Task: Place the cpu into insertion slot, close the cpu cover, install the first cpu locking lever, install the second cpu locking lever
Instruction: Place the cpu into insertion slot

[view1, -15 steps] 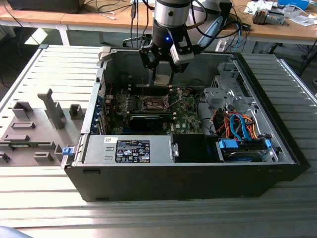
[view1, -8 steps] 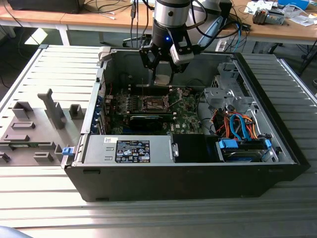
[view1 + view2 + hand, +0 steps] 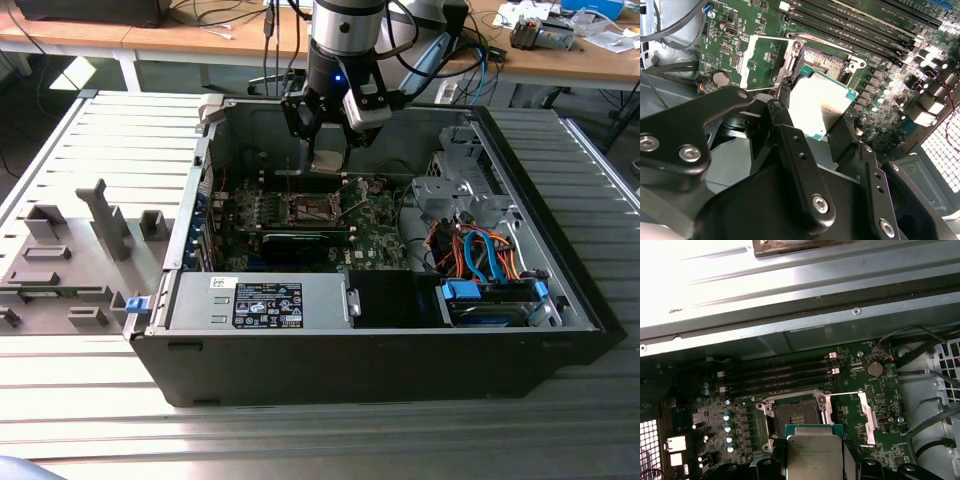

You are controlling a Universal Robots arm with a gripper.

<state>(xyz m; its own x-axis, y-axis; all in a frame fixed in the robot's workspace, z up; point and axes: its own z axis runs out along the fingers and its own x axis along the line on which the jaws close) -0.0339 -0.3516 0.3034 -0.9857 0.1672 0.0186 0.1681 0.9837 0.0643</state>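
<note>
My gripper (image 3: 328, 158) hangs inside the open computer case, shut on the cpu (image 3: 816, 106), a flat silvery square chip with a green edge held between the black fingers (image 3: 792, 150). The cpu (image 3: 814, 454) hovers above and just short of the insertion slot (image 3: 794, 416), whose dark contact field lies bare in its metal frame. In both wrist views the cpu cover (image 3: 765, 62) is flipped open to one side of the slot (image 3: 829, 61); it appears as a thin frame (image 3: 869, 416) in the first wrist view. A thin locking lever (image 3: 842, 393) sticks out beside the slot.
Long memory slots (image 3: 780, 377) run beside the socket. In the exterior view a power supply (image 3: 262, 302) sits at the case front, and a drive cage with coloured cables (image 3: 480, 255) on the exterior view's right. A grey fixture tray (image 3: 70, 255) lies outside the case.
</note>
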